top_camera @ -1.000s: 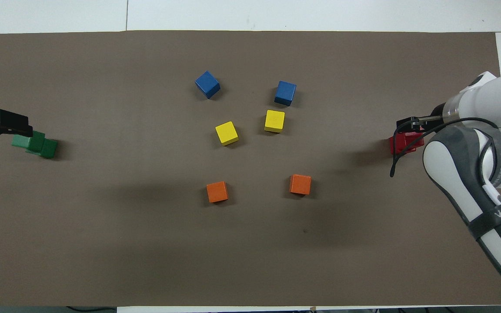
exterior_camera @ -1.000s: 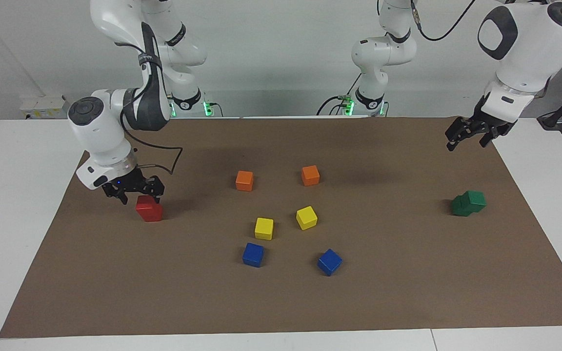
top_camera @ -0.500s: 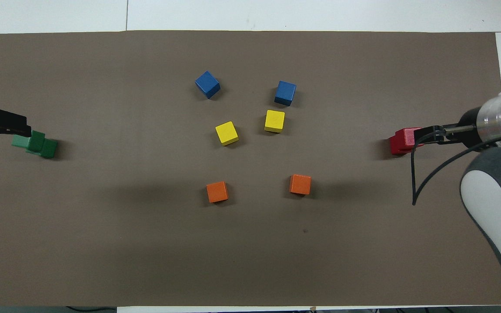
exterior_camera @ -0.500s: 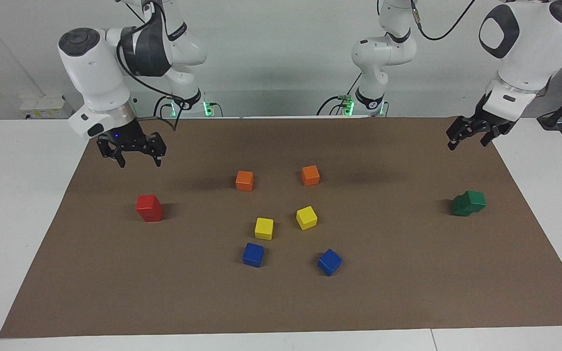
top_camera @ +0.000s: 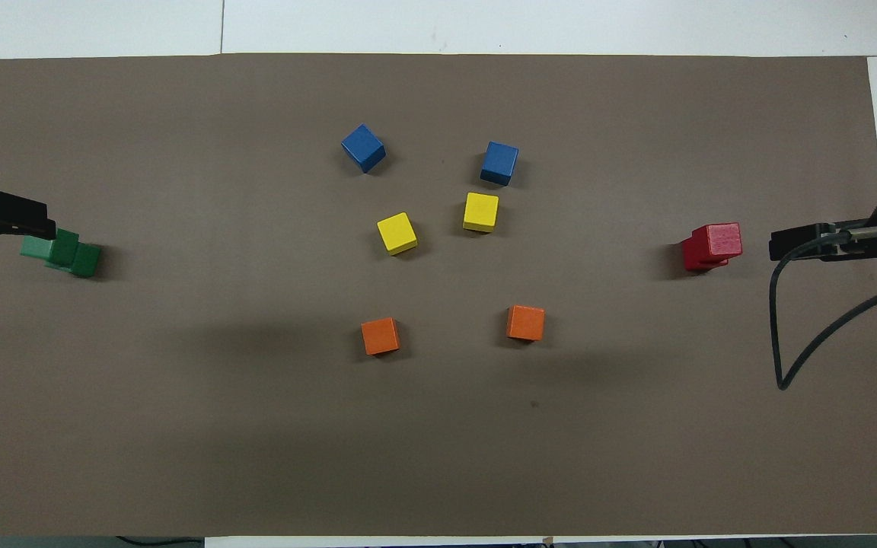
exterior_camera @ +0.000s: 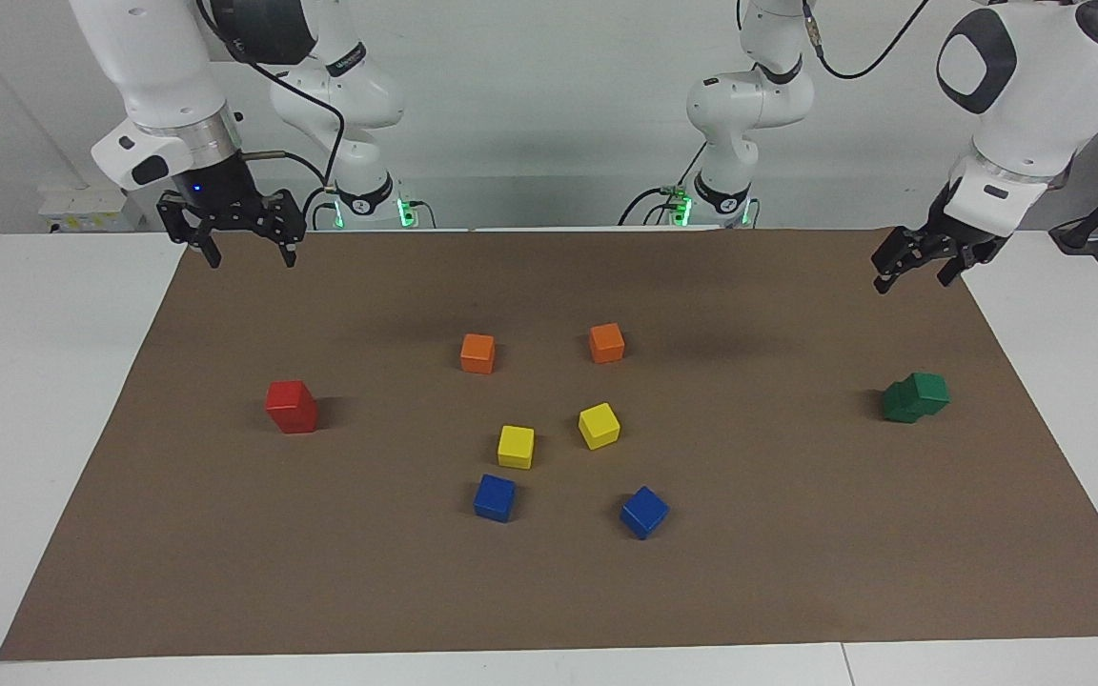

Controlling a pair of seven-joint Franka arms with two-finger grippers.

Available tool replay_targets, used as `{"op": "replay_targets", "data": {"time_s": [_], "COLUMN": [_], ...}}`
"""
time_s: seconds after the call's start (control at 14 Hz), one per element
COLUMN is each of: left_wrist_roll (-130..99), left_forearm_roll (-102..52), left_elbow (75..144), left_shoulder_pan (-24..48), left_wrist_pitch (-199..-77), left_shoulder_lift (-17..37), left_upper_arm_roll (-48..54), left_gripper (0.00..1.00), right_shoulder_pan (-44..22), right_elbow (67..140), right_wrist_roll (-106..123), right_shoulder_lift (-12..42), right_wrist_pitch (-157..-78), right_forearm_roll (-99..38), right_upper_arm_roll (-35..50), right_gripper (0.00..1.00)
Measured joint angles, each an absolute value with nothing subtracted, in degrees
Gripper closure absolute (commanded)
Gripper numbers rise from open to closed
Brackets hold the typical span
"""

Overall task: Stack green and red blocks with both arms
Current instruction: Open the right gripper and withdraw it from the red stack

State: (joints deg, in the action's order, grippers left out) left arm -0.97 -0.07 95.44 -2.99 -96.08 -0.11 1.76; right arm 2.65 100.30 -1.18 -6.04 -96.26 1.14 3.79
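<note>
Two red blocks (exterior_camera: 291, 406) (top_camera: 712, 245) stand stacked toward the right arm's end of the table. The two green blocks (exterior_camera: 916, 396) (top_camera: 65, 253) are stacked toward the left arm's end, the top one twisted and offset on the lower. My right gripper (exterior_camera: 252, 259) (top_camera: 789, 246) hangs open and empty, high over the mat's edge, well clear of the red stack. Open and empty as well, my left gripper (exterior_camera: 911, 283) (top_camera: 43, 224) waits in the air over the mat's edge, apart from the green stack.
A brown mat (exterior_camera: 797, 572) covers the table. In its middle lie two orange cubes (exterior_camera: 477, 353) (exterior_camera: 606, 342), two yellow cubes (exterior_camera: 516, 446) (exterior_camera: 599, 425) and two blue cubes (exterior_camera: 495, 497) (exterior_camera: 643, 512). A black cable (top_camera: 789, 358) loops from the right wrist.
My right gripper, open all along, has lifted off the red stack and drawn back toward its base. The red stack stays standing. The left arm has not moved.
</note>
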Motion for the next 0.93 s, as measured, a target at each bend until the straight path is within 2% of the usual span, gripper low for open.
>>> {"op": "replay_targets", "data": {"time_s": [0.29, 0.93], "left_wrist_roll": [-0.97, -0.97], "left_forearm_roll": [-0.09, -0.10], "left_elbow": [95.44, 95.44], "left_shoulder_pan": [-2.99, -2.99], "left_wrist_pitch": [-96.08, -96.07], "left_shoulder_lift": [-0.11, -0.11], "left_upper_arm_roll": [1.74, 1.73], "left_gripper": [0.00, 0.00], "right_shoulder_pan": [2.87, 2.97], "right_elbow": [95.86, 95.51], "right_wrist_roll": [-1.18, -1.18], "right_shoulder_lift": [-2.54, -1.90], "right_wrist_pitch": [-93.73, -93.38], "right_forearm_roll": [1.14, 1.15], "right_upper_arm_roll": [3.45, 3.40], "right_gripper": [0.00, 0.00]}}
